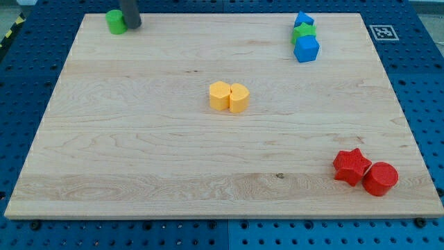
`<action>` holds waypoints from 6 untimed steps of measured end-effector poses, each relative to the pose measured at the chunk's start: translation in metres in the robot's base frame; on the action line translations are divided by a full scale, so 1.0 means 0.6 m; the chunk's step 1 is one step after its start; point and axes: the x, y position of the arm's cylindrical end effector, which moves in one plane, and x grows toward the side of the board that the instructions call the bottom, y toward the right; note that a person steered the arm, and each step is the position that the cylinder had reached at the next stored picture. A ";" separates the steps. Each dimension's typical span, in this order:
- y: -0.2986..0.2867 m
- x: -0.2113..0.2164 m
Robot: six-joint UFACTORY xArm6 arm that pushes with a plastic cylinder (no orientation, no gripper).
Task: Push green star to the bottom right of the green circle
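Note:
The green circle [116, 21] stands at the board's top left corner. My tip [132, 26] rests right beside it, on its right, touching or nearly touching it. The green star [304, 32] sits far away at the view's top right, wedged between a blue block [303, 19] above it and a blue hexagon-like block [306, 49] below it.
Two yellow blocks [229, 97] sit side by side near the board's middle. A red star [352, 166] and a red cylinder [380, 178] sit together at the bottom right. The wooden board [139, 153] lies on a blue pegboard table.

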 end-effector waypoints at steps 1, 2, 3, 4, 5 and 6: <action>0.030 0.025; 0.089 0.079; 0.175 0.128; 0.291 0.155; 0.423 0.172; 0.553 0.206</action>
